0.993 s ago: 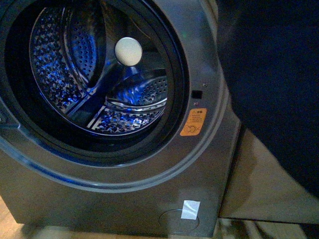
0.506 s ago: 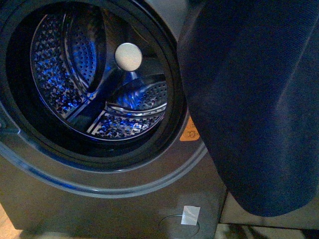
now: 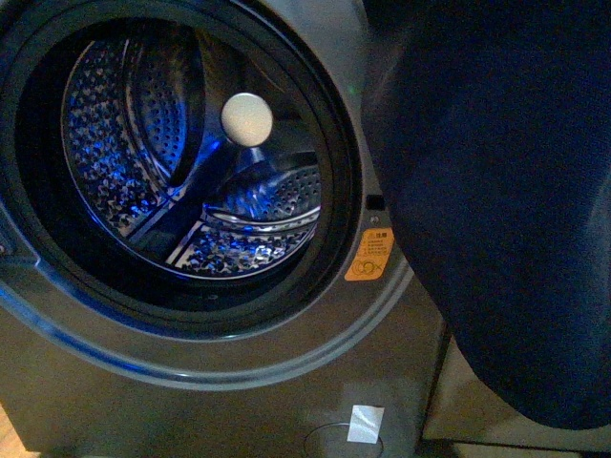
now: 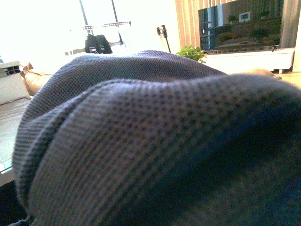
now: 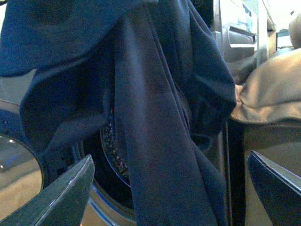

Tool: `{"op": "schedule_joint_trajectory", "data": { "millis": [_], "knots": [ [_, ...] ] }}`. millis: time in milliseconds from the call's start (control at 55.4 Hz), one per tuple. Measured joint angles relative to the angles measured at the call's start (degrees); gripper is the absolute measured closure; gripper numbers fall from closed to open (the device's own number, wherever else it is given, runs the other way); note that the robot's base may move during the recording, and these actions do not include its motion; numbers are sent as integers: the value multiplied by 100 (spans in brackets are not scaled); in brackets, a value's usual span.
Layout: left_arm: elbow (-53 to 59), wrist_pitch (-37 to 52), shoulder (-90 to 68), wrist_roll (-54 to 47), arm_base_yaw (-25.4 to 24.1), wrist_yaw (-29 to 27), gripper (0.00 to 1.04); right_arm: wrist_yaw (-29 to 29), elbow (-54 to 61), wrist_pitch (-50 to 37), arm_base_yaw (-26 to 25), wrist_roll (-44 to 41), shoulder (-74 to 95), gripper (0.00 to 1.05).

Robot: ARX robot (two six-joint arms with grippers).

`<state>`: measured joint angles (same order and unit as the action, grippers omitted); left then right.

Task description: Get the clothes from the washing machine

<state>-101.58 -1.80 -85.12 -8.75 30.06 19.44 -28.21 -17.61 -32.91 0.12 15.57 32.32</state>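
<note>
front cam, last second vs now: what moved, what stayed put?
The limp dark navy-blue fabric garment swung left over the orange sticker on the grey front-loading washing machine, then back right, so the sticker shows fully again. The cloth's lower edge hangs lower than a second ago. No grasp or release is visible. The perforated steel drum stayed empty.

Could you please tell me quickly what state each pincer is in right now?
Left pincer: hidden beneath the navy garment; cannot be told.
Right pincer: open, fingers spread wide apart.
</note>
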Motion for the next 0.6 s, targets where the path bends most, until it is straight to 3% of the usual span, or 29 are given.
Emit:
{"op": "schedule_joint_trajectory", "data": {
  "millis": [343, 596],
  "knots": [
    [0, 0, 0, 0, 0, 0, 93, 1069, -1580, -122, 1593, -1038, 1464, 7],
    [0, 0, 0, 0, 0, 0, 93, 1631, -2616, -254, 1902, -1475, 2691, 7]
  ]
}}
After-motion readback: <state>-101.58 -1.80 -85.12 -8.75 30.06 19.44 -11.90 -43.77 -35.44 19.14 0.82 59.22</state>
